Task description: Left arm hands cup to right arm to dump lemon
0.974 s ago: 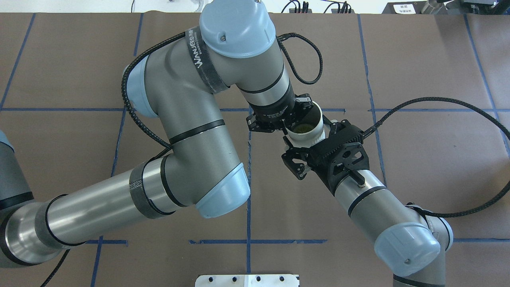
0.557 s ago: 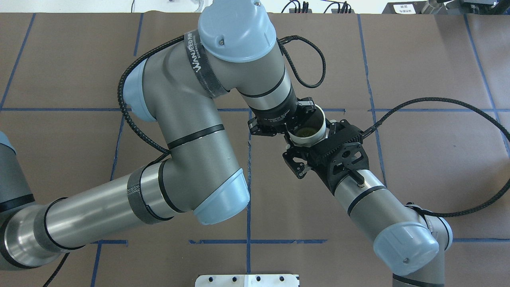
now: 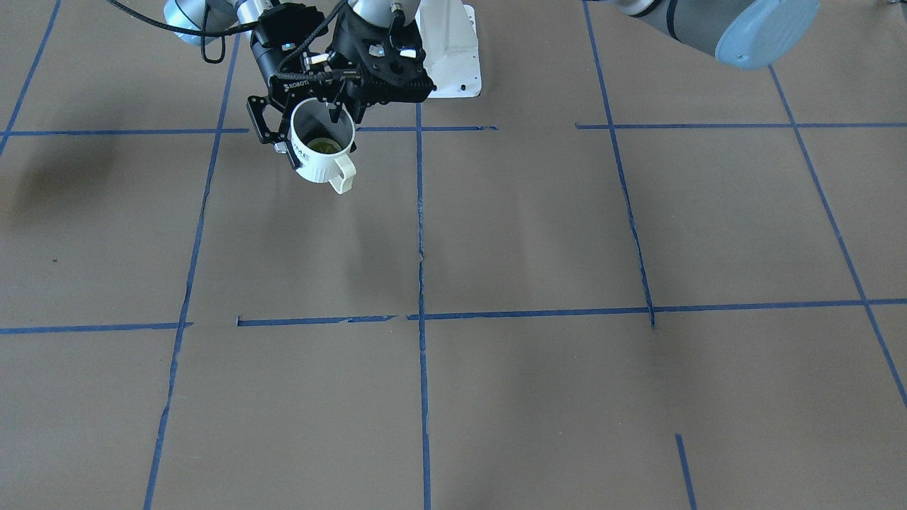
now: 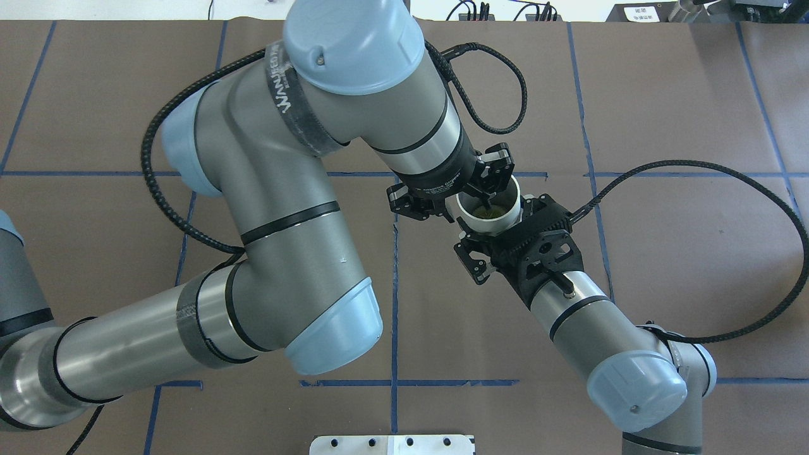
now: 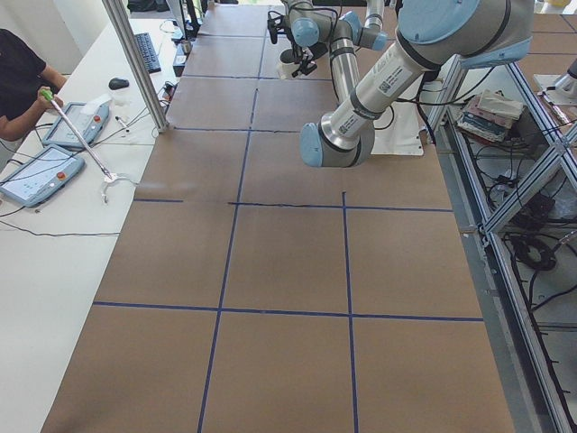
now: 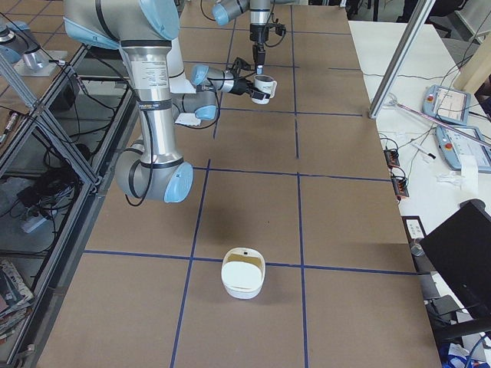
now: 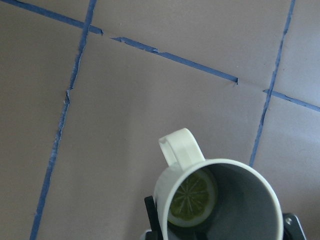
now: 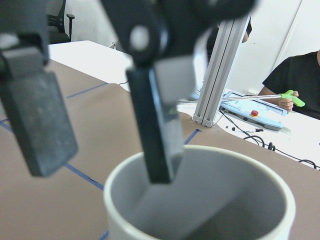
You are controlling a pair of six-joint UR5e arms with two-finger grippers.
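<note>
The cup [image 3: 319,161], white and smooth with its handle toward the table's far side, hangs upright above the table. It also shows in the overhead view [image 4: 480,225] and the left wrist view [image 7: 182,150]. The lemon [image 7: 192,200], a slice, lies in its bottom [image 4: 490,215]. My right gripper [image 4: 496,221] comes in level from the side and is shut on the cup's body. My left gripper [image 4: 469,208] hangs straight down over the rim and is open. One of its fingers [image 8: 155,125] reaches inside the cup, and the other stands apart outside the wall.
A white bowl [image 6: 243,273] stands on the brown mat toward the robot's right end. The white base plate [image 4: 392,444] lies at the near edge. An aluminium post [image 5: 135,63] and a seated operator [image 8: 295,75] are beyond the table's far side.
The cup stayed almost in place. The right fingers closed in on the cup's sides. The left jaws spread wider.
</note>
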